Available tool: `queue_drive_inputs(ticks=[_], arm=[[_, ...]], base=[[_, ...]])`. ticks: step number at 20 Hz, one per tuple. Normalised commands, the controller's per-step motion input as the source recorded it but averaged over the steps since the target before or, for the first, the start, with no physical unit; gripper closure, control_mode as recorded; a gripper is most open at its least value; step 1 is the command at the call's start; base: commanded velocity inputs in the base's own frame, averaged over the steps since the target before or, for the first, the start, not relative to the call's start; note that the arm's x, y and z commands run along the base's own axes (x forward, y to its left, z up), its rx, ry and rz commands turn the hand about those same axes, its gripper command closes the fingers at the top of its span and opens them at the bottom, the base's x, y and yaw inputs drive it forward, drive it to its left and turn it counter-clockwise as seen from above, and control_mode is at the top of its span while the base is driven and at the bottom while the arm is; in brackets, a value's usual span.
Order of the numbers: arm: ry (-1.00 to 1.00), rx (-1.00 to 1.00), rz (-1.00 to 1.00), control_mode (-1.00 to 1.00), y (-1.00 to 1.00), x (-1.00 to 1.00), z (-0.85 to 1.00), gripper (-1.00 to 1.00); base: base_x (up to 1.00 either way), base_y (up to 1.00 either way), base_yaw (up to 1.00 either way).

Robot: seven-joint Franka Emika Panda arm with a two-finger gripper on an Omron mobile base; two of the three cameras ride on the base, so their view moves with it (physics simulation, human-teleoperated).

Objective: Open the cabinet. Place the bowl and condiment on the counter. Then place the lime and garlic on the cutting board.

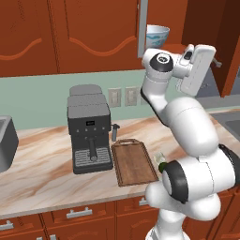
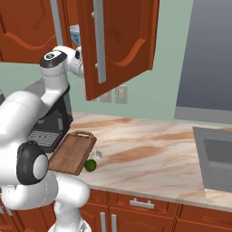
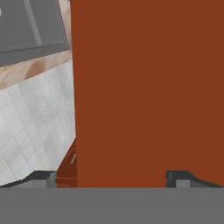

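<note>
The cabinet's right door (image 2: 122, 45) stands swung open, its silver bar handle (image 2: 99, 41) facing the room. Inside on the shelf sits the pale blue bowl (image 1: 157, 35), also seen as a sliver (image 2: 74, 34). My white hand (image 1: 197, 68) is raised beside the open door (image 1: 225, 42). My gripper (image 3: 112, 178) is open, and the door's flat reddish face (image 3: 148, 87) lies close in front of it. The cutting board (image 1: 135, 161) lies on the counter (image 1: 47, 173). The lime (image 2: 90, 165) and garlic (image 2: 96, 155) rest by its right edge. The condiment is out of view.
A black coffee machine (image 1: 89, 126) stands left of the board. A steel sink (image 2: 217, 158) is set into the counter on the right. Low drawers with short handles (image 2: 142, 204) run under the counter. Wall outlets (image 1: 122, 96) sit on the green backsplash.
</note>
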Motion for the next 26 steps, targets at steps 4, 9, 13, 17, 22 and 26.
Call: queue_drive_inputs(ticks=[4,9,13,17,22,26], arm=[[0.00,0.00,-0.03,-1.00,-0.32,0.00,0.01,-1.00],[0.00,0.00,-0.03,-1.00,-0.33,0.00,0.02,-1.00],[0.00,0.00,-0.02,-1.00,-0.32,0.00,0.03,-1.00],[0.00,0.01,-0.01,-1.00,-0.34,0.00,0.04,-1.00],[-0.01,0.04,-0.01,-1.00,-0.38,0.00,0.05,-1.00],[-0.04,0.04,0.00,-1.00,-0.36,0.00,0.06,-1.00]], base=[[0.00,0.00,0.00],[0.00,0.00,0.00],[0.00,0.00,0.00],[0.00,0.00,0.00],[0.00,0.00,0.00],[0.00,0.00,0.00]])
